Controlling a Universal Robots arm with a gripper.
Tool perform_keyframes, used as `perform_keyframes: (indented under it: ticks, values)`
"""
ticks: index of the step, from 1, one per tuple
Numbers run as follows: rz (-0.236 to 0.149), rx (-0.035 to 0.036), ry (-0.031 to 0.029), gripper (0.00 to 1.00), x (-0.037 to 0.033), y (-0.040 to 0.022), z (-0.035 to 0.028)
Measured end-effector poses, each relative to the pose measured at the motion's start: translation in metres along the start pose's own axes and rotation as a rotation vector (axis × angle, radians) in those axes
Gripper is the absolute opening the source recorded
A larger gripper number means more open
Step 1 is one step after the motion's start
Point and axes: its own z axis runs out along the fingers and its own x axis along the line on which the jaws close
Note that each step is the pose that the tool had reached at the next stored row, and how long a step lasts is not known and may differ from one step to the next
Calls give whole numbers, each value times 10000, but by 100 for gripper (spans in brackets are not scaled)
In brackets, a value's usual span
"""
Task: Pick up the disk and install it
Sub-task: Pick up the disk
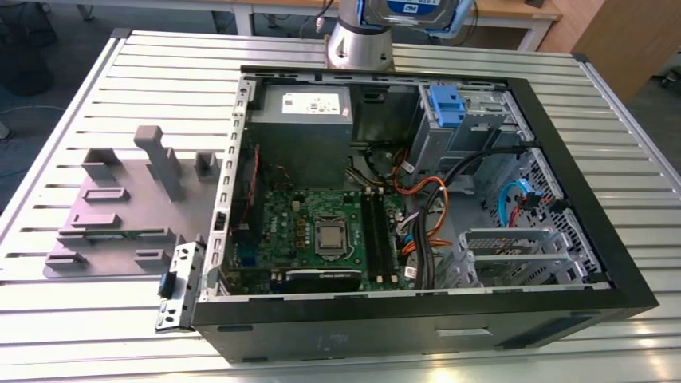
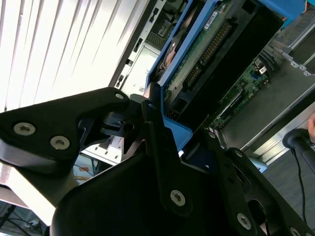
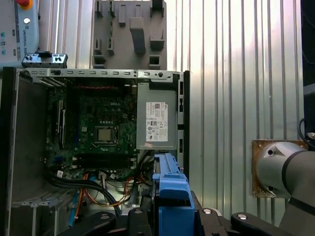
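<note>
Disk (image 3: pixel 171 194) in the pincer (image 2: pixel 170 129) — arm (image 1: pixel 359 36) high above the case (image 1: pixel 594 219)

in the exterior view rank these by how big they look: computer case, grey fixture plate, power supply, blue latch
Largest to smallest:
1. computer case
2. grey fixture plate
3. power supply
4. blue latch
The latch sits farther back, which may shrink it slightly.

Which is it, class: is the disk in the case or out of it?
Out. In the second wrist view the tool is clamped on the disk by its blue carrier, clear of the case.
</note>
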Motion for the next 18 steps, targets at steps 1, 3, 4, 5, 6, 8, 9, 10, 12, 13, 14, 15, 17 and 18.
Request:
perform_keyframes:
  ticks: [1,3,4,5,6,8,9,10,12,13,14,15,17,18]
  values:
    - [0,-1,0,37,0,-9,-1]
    - [0,-3,1,37,0,-27,-2]
    - [0,-4,0,37,0,-36,-3]
    - [0,-5,0,37,0,-45,-3]
    - [0,-5,0,37,0,-54,-4]
    - [1,-6,0,37,0,-71,-5]
    - [1,-8,0,37,0,-79,-6]
    - [0,-9,0,37,0,-88,-6]
    - [0,-10,-1,37,0,-105,-8]
    - [0,-11,-1,37,0,-114,-8]
    - [0,-11,0,37,0,-122,-9]
    - [0,-12,-1,37,0,-131,-9]
    - [0,-14,0,37,0,-148,-11]
    - [1,-15,0,37,0,-156,-12]
